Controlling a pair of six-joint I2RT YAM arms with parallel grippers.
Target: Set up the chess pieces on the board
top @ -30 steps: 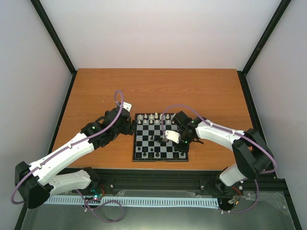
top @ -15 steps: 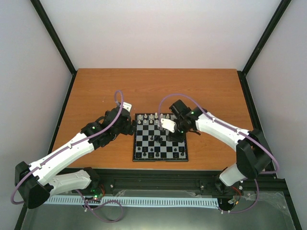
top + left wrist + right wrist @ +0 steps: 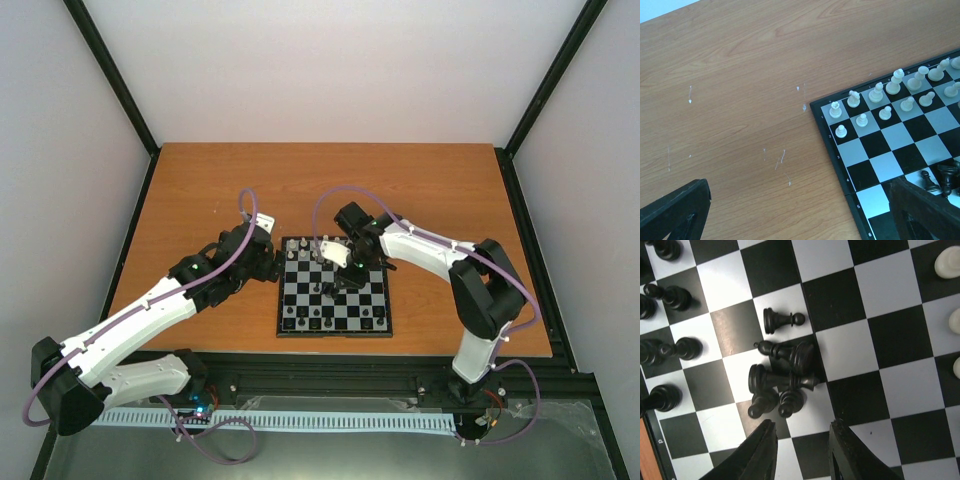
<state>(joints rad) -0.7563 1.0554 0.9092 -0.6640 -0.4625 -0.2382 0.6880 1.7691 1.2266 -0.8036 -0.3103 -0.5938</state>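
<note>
The board (image 3: pixel 335 333) lies at the table's near middle. White chess pieces (image 3: pixel 880 102) stand in two rows along its far side. Black ones (image 3: pixel 670 297) stand on the near rows. A cluster of black pieces (image 3: pixel 782 372) lies tumbled on the middle squares, with a fallen pawn (image 3: pixel 782 320) beside it. My right gripper (image 3: pixel 802 427) hovers open just short of that cluster, nothing between its fingers (image 3: pixel 760 455). My left gripper (image 3: pixel 800 205) is open wide over bare wood beside the board's left edge (image 3: pixel 832 145).
The brown wooden table (image 3: pixel 200 190) is ringed by a black frame and white walls. The right arm (image 3: pixel 430 250) reaches across the board's far right corner. The left arm (image 3: pixel 150 310) lies over the table's near left.
The right arm has swung from the board's near right to over its middle, and its jaws have gone from shut to open. The left arm has not moved.
</note>
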